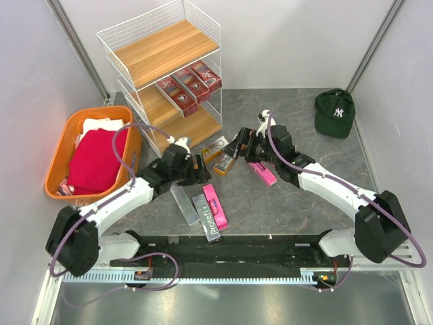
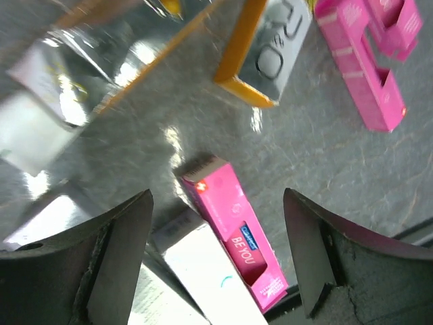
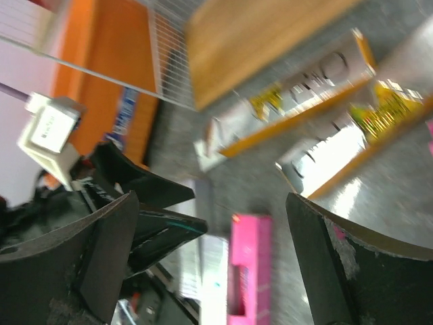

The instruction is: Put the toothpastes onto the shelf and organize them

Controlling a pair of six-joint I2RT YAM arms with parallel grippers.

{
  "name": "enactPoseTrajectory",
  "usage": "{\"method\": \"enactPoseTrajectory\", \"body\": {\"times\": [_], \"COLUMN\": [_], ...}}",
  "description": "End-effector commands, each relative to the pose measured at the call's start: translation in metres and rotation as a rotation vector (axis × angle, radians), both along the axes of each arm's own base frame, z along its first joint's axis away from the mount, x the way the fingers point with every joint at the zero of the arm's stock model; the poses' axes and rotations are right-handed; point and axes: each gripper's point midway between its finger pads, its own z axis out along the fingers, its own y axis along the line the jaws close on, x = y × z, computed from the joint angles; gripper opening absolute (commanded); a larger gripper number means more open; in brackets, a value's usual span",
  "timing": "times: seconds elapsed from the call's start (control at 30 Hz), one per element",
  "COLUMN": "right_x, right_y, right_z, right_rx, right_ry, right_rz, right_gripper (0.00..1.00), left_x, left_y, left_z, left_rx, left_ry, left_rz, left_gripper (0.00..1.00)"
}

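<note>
Both claws hung low over the loose toothpastes in the middle of the table [image 1: 304, 142]. The left gripper [image 2: 216, 203] stood wide open with nothing in it. A hot pink box [image 2: 237, 233] lay flat on the table right under the gap. The right gripper [image 3: 211, 200] was spread just as wide and was empty too, pointing toward two gold-edged boxes [image 3: 291, 101] near the foot of the shelf [image 1: 162, 61].

The shelf stood at about eleven o'clock from the arms, with three dark red boxes [image 1: 189, 84] lined up on its middle board. Another pink box [image 1: 262, 174] lay at roughly four o'clock from the right claw.

To my eye the job in hand was picking up the next box. For the left claw, that meant squaring the wrist a touch so the fingers straddled the pink box's narrow width near its middle, then coming straight down. A white box [image 2: 203, 271] lay against its side, so that finger needed care not to catch both.

With the two claws so near each other, I would have let one arm travel at a time. The box should go beside the red ones, pointing the same way, without snagging the wire sides.
</note>
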Motion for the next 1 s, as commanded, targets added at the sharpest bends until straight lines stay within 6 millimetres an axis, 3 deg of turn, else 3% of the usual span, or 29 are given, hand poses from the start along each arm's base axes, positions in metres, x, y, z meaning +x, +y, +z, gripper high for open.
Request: {"method": "enactPoseTrajectory", "body": {"times": [0.0,0.17,0.37,0.57,0.6,0.7,0.83,0.97], "right_x": [-0.016,-0.026,-0.027,-0.026,-0.026,-0.026,-0.024,-0.026], "right_y": [-0.021,-0.026,-0.031,-0.032,-0.032,-0.034,-0.035,-0.037], "right_z": [-0.046,-0.062,-0.065,-0.068,-0.067,-0.065,-0.061,-0.062], "right_rx": [-0.128,-0.140,-0.156,-0.166,-0.168,-0.175,-0.176,-0.189], "right_ry": [0.058,0.092,0.092,0.095,0.094,0.084,0.069,0.076], "right_rz": [-0.006,-0.004,-0.018,-0.021,-0.022,-0.028,-0.031,-0.031], "right_gripper": [0.98,0.98,0.98,0.98,0.98,0.98,0.98,0.98], "left_x": [-0.009,-0.011,-0.010,-0.014,-0.014,-0.014,-0.009,-0.002], "left_y": [-0.040,-0.051,-0.054,-0.068,-0.071,-0.078,-0.079,-0.077], "left_z": [-0.011,-0.046,-0.067,-0.086,-0.084,-0.078,-0.057,-0.019], "left_rx": [-0.068,-0.013,0.022,0.054,0.045,0.021,-0.009,-0.058], "left_ry": [0.053,0.151,0.204,0.244,0.242,0.227,0.170,0.065], "left_rz": [-0.074,-0.066,-0.051,-0.102,-0.111,-0.130,-0.135,-0.122], "left_gripper": [0.84,0.84,0.81,0.60,0.51,0.40,0.35,0.33]}}
